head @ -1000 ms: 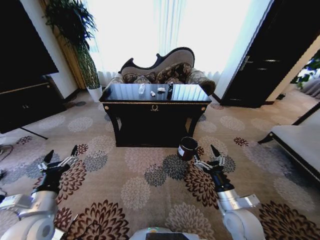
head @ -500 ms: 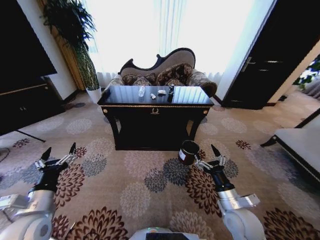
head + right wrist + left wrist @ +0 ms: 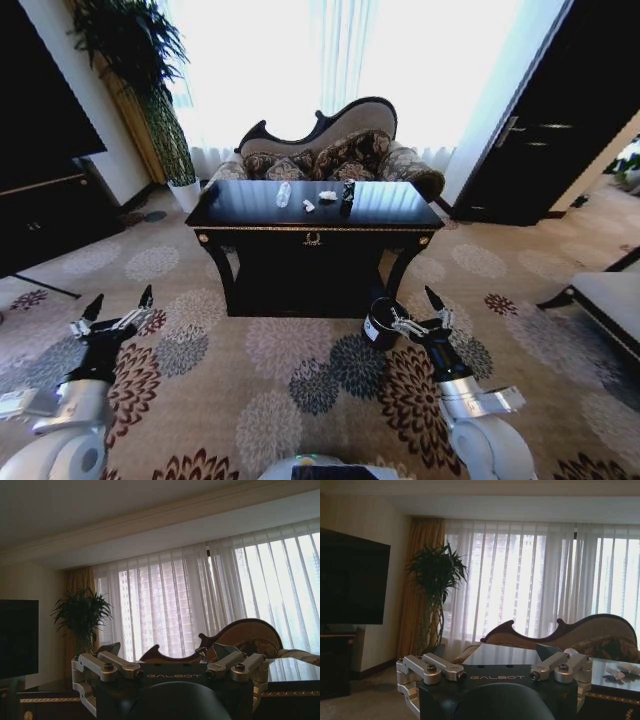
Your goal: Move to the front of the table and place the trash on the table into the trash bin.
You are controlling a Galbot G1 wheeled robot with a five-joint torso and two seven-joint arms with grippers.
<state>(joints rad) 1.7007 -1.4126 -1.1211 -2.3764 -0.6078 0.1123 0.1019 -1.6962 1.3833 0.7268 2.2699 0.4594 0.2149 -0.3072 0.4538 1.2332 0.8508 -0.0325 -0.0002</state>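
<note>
The glossy black table (image 3: 250, 214) stands straight ahead on the patterned carpet, a gold emblem on its front apron. On its top lies the trash: a clear crushed bottle (image 3: 283, 193), two white paper scraps (image 3: 327, 196), and a small dark can (image 3: 346, 194). The trash bin (image 3: 379, 324), dark with a white label, stands on the floor by the table's front right leg. Just right of the bin, my right gripper (image 3: 415, 309) is held open above the carpet. My left gripper (image 3: 122, 300) is open too, low at the left. Both wrist views look over open fingers (image 3: 427, 668) (image 3: 105, 666) toward the table top (image 3: 510, 654).
A curved patterned sofa (image 3: 330, 148) sits behind the table before bright curtained windows. A tall potted plant (image 3: 150, 70) and a dark TV cabinet (image 3: 45, 205) are at the left. A dark door (image 3: 545, 130) and a bench (image 3: 605, 300) are at the right.
The head view has shifted: the table and bin now sit closer and larger, so the camera has moved toward them. Both arms keep the same raised, open pose.
</note>
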